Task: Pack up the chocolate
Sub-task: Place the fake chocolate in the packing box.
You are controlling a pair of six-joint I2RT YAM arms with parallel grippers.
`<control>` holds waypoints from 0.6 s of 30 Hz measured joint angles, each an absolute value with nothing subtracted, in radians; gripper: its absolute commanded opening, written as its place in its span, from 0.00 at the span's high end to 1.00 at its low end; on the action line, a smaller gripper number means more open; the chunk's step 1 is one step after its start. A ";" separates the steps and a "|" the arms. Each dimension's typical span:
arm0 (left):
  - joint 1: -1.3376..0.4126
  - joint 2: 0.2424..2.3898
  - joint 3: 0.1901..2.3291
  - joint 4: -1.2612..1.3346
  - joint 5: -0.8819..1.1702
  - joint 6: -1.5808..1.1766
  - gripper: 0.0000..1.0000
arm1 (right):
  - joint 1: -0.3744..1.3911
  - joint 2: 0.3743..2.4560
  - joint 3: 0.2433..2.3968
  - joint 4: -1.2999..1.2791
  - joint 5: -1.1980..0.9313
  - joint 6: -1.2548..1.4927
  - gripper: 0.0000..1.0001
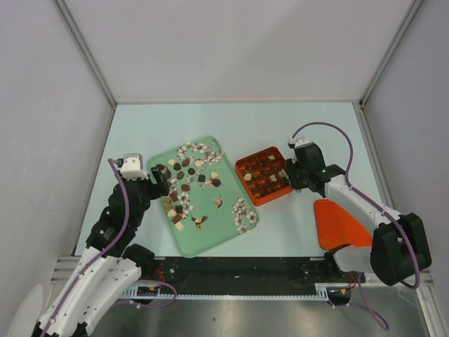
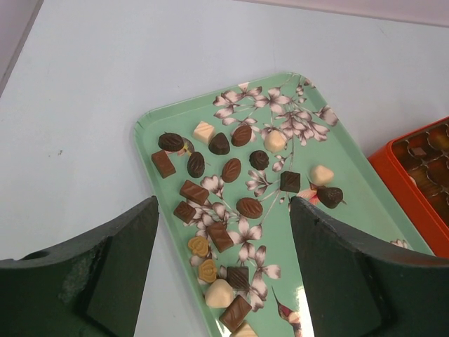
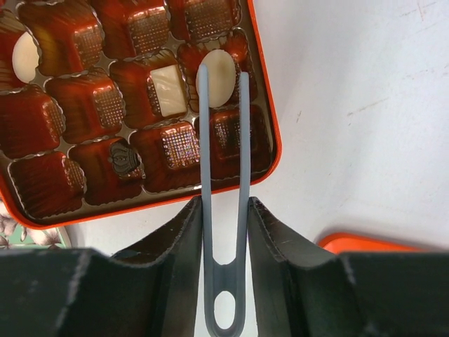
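Left claw gapes wide above the tray, where most chocolate lies loose. Right claw pinches tweezers, their tips straddling, perhaps touching, a cream piece in a cell of the box

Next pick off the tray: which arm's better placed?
Left. The left gripper hovers open over the chocolate on the tray; the right gripper holds tweezers over the box.

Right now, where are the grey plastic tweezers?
Right wrist view: the grey plastic tweezers sit clamped in the right gripper, tips straddling a round cream chocolate in the orange box, near its rim.
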State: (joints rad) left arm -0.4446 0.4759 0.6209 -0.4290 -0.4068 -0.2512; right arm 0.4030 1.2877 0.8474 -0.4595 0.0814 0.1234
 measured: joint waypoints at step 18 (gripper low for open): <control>-0.445 0.487 0.620 -0.429 -0.407 -0.251 0.20 | 0.569 1.112 0.845 -0.422 0.072 0.077 0.69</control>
